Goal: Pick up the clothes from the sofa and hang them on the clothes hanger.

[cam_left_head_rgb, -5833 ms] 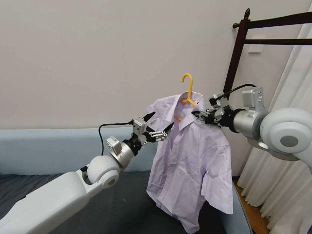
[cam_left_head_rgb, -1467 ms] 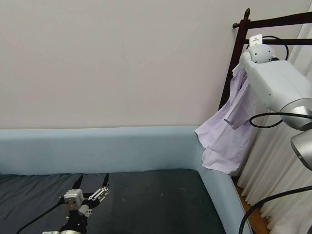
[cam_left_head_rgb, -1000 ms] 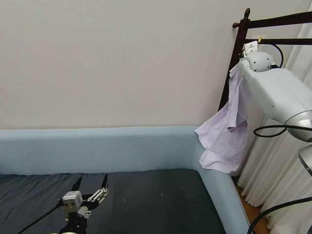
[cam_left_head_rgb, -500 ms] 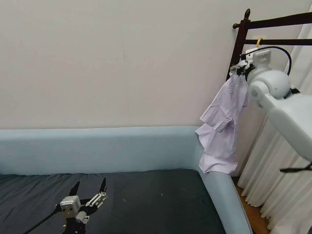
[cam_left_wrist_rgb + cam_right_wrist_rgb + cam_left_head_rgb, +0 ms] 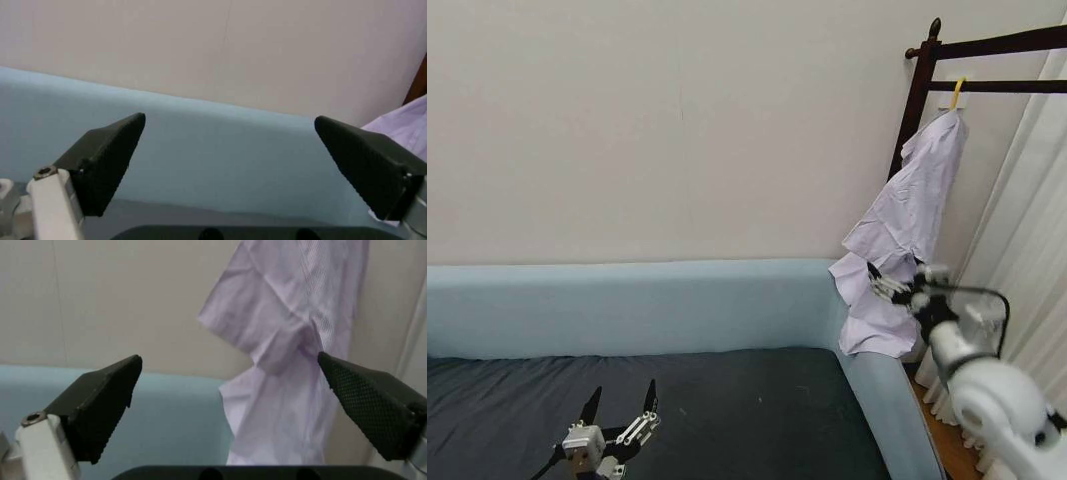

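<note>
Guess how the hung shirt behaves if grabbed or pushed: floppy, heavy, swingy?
Probably floppy: the shirt hangs in loose folds, so it should drape rather than hold shape. Likely light, since one thin hanger carries it. A push would probably swing it, as it hangs from that hook on the rack.

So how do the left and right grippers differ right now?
Left gripper sits low over the sofa; right gripper is higher, by the sofa's right end, near the hanging shirt. Left gripper's camera faces the sofa's backrest; right gripper's faces the shirt. Both are open and empty.
</note>
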Robot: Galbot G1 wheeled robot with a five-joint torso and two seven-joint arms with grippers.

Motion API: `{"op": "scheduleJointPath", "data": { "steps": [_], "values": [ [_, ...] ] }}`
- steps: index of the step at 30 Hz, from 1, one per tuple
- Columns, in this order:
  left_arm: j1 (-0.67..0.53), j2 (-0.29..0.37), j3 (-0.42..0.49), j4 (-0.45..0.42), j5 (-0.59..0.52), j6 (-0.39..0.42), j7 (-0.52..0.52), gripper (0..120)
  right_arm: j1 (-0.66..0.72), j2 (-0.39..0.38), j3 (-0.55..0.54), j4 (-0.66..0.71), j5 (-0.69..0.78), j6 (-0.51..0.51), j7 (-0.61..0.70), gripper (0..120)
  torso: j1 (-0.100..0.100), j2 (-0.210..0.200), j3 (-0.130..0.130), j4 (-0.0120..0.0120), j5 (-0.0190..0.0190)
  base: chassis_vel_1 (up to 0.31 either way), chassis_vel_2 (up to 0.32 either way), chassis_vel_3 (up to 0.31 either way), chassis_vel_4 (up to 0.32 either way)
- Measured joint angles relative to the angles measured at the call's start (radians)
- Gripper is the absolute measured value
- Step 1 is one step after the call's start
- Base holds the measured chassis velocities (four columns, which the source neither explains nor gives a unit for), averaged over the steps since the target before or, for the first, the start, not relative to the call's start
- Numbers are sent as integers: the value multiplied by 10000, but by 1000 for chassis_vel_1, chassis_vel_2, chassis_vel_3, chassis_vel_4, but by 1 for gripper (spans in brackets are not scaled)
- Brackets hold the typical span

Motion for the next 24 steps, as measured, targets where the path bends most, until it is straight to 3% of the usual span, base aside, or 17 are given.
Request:
{"op": "scheduleJointPath", "data": {
  "steps": [4,9,14,24],
  "values": [
    [156,-203,-123,215,562,-182,-21,100,-2397,1436,675,800,-1269,994,-649,100,-1,2,-2,0,-8,0,0,0,0],
    [580,-366,-230,264,761,-546,231,100,-4075,2651,941,1301,-2443,2091,-1325,100,-1,1,0,4,-9,0,0,0,0],
    [678,-379,-279,306,914,-662,294,100,-4256,2987,944,631,-2944,2927,-1614,100,-1,0,2,6,-3,0,0,0,0],
    [652,-371,-284,316,883,-649,297,100,-4116,2976,877,462,-2998,3038,-1628,100,1,0,2,6,-5,0,0,0,0]
  ]
}}
